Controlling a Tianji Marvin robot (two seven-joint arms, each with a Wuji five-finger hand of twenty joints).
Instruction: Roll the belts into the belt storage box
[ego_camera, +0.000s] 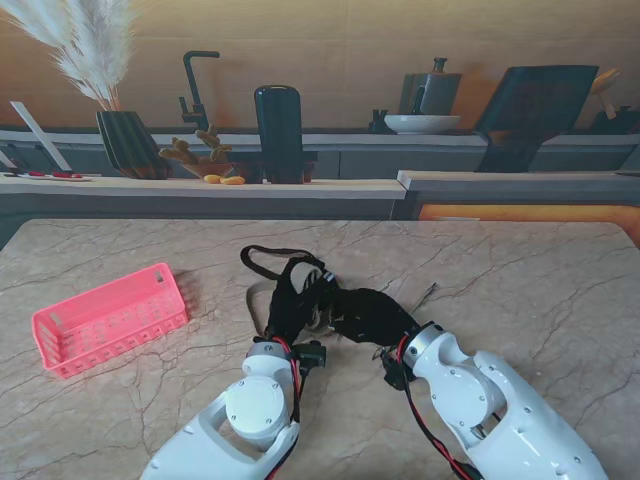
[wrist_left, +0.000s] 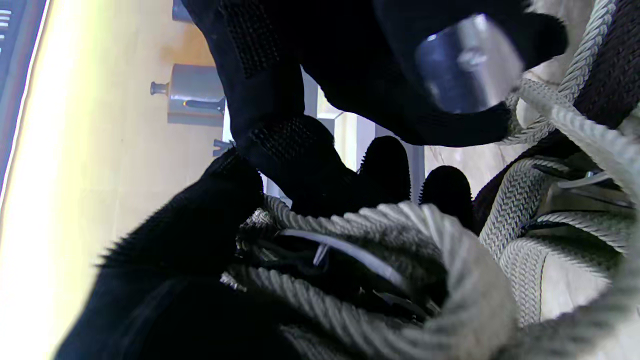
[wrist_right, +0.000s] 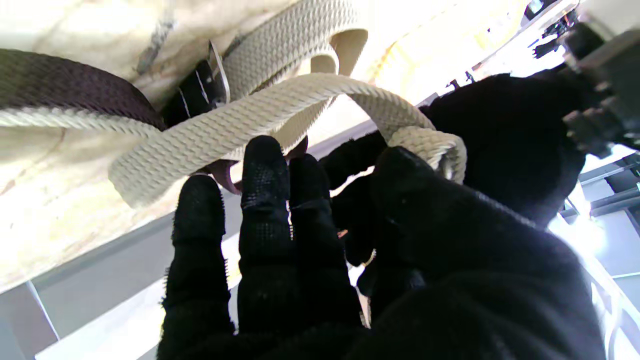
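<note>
Both black-gloved hands meet over a tangle of belts at the table's middle. My left hand (ego_camera: 296, 292) is shut on a rolled part of the beige woven belt (wrist_left: 380, 260), its coil lying in the palm. My right hand (ego_camera: 372, 316) presses against the same beige belt (wrist_right: 240, 125), thumb on the rolled end and fingers (wrist_right: 265, 225) under the strap. A dark belt (ego_camera: 262, 256) loops out on the table beyond the hands; its strap (wrist_right: 65, 85) and a buckle (wrist_right: 210, 85) lie beside the beige one. The pink slotted storage box (ego_camera: 110, 318) stands far left, apart from both hands.
A marble table (ego_camera: 520, 270) carries everything. Behind its far edge runs a counter with a vase of pampas grass (ego_camera: 125, 140), a black tap (ego_camera: 195, 90), a dark cylinder (ego_camera: 278, 132) and a white bowl (ego_camera: 422, 123).
</note>
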